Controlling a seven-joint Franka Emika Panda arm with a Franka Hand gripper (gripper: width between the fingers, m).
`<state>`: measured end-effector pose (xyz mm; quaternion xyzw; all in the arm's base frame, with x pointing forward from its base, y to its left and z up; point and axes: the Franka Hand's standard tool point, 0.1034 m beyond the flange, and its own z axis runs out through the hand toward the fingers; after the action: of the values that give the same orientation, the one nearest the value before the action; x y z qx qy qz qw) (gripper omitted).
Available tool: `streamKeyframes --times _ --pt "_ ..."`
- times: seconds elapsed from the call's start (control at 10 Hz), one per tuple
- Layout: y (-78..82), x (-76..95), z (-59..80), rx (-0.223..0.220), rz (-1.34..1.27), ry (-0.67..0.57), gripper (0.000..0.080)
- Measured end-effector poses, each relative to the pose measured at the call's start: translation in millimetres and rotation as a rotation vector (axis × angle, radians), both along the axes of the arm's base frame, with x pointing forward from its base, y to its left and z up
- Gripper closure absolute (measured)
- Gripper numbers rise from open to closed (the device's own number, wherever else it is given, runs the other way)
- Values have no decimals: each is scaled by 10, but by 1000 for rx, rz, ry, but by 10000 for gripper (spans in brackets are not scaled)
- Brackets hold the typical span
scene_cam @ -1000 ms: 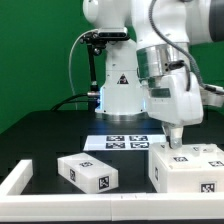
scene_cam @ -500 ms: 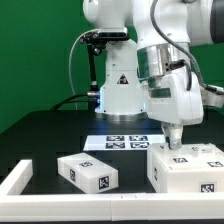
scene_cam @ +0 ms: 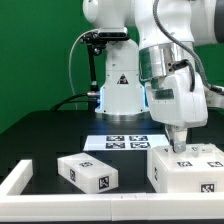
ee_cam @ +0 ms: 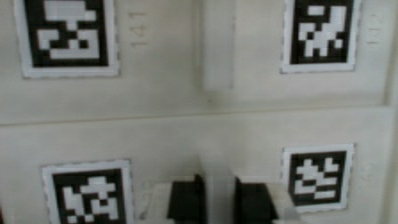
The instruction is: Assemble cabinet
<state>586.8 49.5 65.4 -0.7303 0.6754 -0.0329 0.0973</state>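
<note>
My pincer (scene_cam: 178, 147) hangs narrow over the cabinet body (scene_cam: 190, 172) at the exterior view's right, fingertips (ee_cam: 183, 198) close to its tagged top. I cannot tell whether they pinch anything. I judge this an aligning step, and the next move calls for opening the pincer.

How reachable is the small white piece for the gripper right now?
Probably yes. The small piece lies alone on the table with its top uncovered, apart from the cabinet body where the gripper hangs. Nothing stands between them.
</note>
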Motion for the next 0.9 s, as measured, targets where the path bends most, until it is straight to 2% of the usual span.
streamKeyframes --times 0.4,0.7,0.8,0.9 --pt "44 21 5 21 -58 16 735" --pt "38 17 2 21 -59 17 735" --pt "37 14 0 21 -59 18 646" --pt "38 15 1 21 -59 17 475"
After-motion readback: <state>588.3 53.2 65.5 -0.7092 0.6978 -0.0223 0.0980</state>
